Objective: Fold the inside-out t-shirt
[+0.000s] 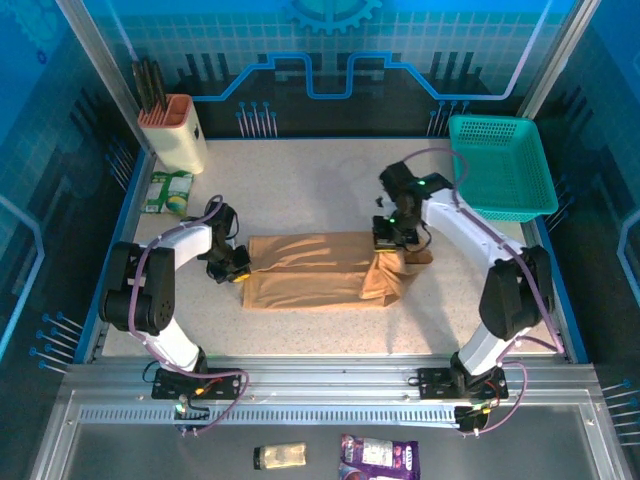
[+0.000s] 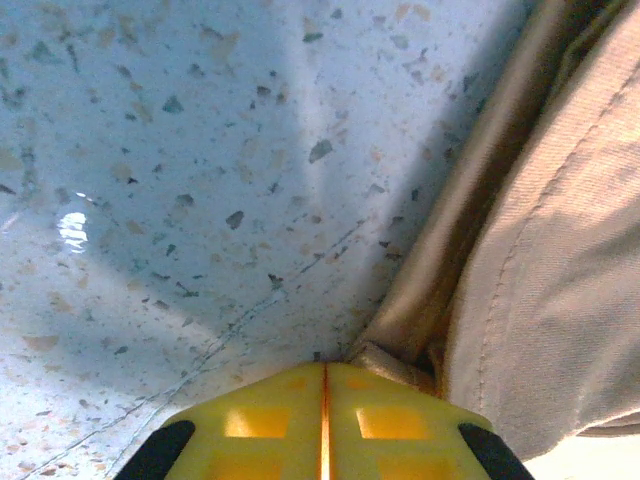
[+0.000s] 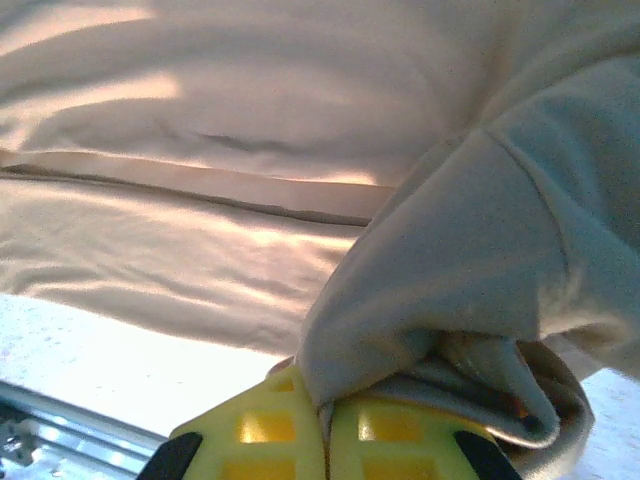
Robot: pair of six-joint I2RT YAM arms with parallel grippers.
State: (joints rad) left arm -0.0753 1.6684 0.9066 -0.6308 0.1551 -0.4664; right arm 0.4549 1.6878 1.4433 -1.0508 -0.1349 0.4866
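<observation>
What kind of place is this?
Probably a robot test lab, not a house: blue printed wall panels, a speckled table and two black-and-white robot arms holding a tan t-shirt.

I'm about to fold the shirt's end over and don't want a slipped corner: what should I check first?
1. Right gripper shut on the t-shirt: ok.
2. Left gripper pinching its left hem: ok, thin bite.
3. Cloth between the grippers lying flat: ok.
4. Right end neat in the grip: not ok, wadded.
5. Basket apart from the t-shirt: ok.
</observation>
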